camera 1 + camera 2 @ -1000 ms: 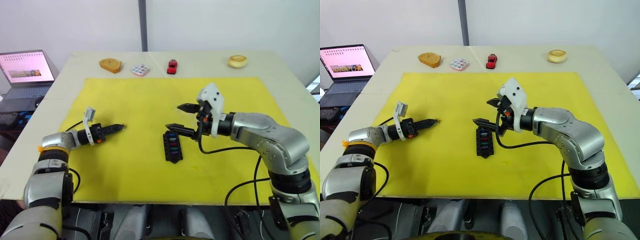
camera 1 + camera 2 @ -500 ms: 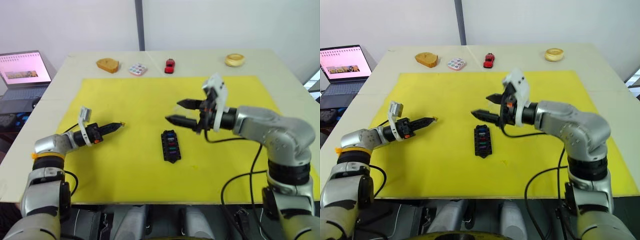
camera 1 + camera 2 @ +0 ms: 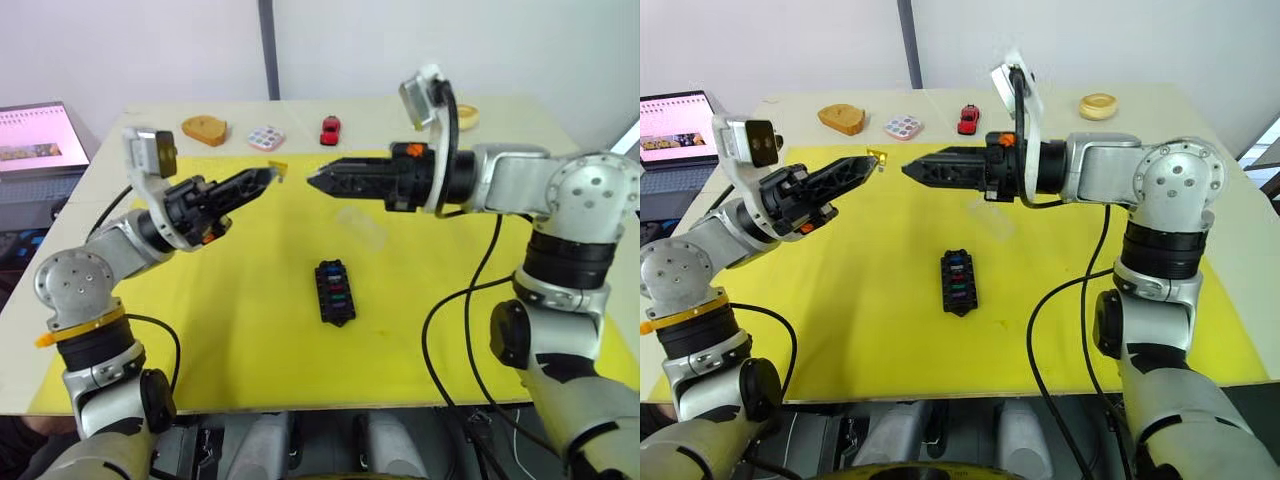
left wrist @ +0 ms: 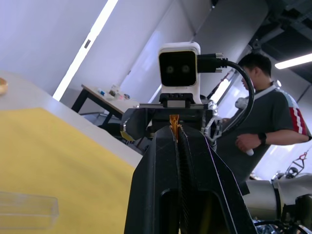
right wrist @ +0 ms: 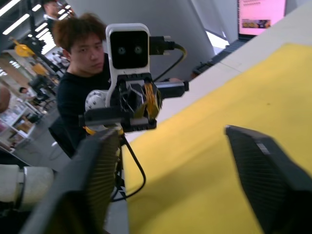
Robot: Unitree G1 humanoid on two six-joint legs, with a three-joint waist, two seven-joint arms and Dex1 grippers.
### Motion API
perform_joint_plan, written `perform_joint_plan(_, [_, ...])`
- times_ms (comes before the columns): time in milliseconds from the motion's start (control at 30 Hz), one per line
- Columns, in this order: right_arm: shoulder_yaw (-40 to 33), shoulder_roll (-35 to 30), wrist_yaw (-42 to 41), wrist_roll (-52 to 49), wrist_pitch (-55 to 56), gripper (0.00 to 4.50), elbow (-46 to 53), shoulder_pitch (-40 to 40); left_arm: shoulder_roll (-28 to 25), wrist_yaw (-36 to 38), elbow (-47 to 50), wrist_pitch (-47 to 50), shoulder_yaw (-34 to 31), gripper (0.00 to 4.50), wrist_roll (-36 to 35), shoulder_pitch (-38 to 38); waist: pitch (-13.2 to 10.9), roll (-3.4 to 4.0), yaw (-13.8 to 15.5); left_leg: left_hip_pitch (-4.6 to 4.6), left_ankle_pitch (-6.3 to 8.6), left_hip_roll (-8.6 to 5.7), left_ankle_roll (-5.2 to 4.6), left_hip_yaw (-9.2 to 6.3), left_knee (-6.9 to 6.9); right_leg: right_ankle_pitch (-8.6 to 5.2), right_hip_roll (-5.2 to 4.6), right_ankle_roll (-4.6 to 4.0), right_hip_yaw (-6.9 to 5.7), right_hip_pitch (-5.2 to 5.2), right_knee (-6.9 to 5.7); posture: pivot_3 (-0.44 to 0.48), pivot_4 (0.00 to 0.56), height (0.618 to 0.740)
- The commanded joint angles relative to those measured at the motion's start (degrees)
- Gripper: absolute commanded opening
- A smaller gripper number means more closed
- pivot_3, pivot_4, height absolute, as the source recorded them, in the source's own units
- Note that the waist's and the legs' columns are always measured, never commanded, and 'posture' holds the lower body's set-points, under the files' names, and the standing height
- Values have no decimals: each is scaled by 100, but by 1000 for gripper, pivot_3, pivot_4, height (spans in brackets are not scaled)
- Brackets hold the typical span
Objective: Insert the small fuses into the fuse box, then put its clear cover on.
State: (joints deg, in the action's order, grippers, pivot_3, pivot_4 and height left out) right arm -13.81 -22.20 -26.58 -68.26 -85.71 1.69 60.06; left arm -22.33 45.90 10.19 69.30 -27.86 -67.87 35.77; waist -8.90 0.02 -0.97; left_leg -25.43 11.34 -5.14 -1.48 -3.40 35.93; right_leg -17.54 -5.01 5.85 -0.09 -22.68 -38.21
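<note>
Amber translucent plastic, one small fuse (image 3: 278, 169) is pinched at the very tips of the left gripper (image 3: 266, 176), whose fingers are pressed together on it, raised above the far left part of the yellow mat (image 3: 240, 300). The fuse is judged light, stiff and slick, easily flicked away or twisted, so it is best taken by its flat body with the blades left free for the slot. The right gripper (image 3: 316, 181) is held just beside it, tip to tip, with its fingers spread apart in the right wrist view and nothing between them. One black fuse box (image 3: 334, 292) is seen lying near the middle of the mat, with blue, red, teal and purple fuses already seated; their exact number cannot be told. One clear cover (image 3: 362, 226) is seen lying flat just beyond the box, apart from it; it is judged thin, slippery and best gripped by its long edges. Along the far edge of the table (image 3: 560, 130), one red toy car (image 3: 329, 130) and one white tile (image 3: 265, 138) are placed.
</note>
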Motion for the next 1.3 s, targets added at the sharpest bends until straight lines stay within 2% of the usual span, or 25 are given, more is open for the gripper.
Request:
perform_joint_plan(33, [-149, 101, 82, -207, 88, 1797, -22, 209, -146, -144, 172, -251, 49, 0, -237, -7, 0, 0, 9, 0, 0, 0, 0, 0, 1, 0, 0, 0, 0, 1, 0, 0, 150, 740])
perform_joint_plan(500, [-205, 343, 580, -547, 114, 1797, 2, 135, -425, -37, 76, -818, 655, 0, -164, -166, 0, 0, 17, -1, 0, -1, 0, 1, 0, 0, 0, -1, 1, 0, 2, 0, 150, 740])
perform_joint_plan(1033, [8, 367, 626, -547, 279, 1797, 25, 70, -551, -22, -20, -1185, 905, 0, -131, -167, -1, 1, 14, -1, 0, -1, 0, 1, -3, -1, -1, -1, 1, 0, 5, 0, 150, 740])
perform_joint_plan(1067, [14, 377, 639, -551, 295, 1248, 30, 63, -563, -10, -15, -1187, 916, 0, -129, -167, -1, 1, 14, -1, 0, -1, 0, 0, -3, -1, -1, -1, 2, 0, 5, 0, 150, 740])
perform_joint_plan(1167, [40, 375, 657, -583, 309, 66, 58, 45, -578, -22, 4, -1203, 930, 0, -143, -178, -1, 1, 15, -1, 0, -1, 0, 0, -3, -1, -1, -2, 1, 0, 6, 0, 150, 740])
perform_joint_plan(1300, [52, 352, 659, -648, 296, 66, 62, 36, -596, -54, 29, -1223, 936, 0, -174, -189, -1, 2, 15, -1, 0, -1, 0, 0, -4, -1, -1, -2, 2, 0, 7, 0, 150, 740])
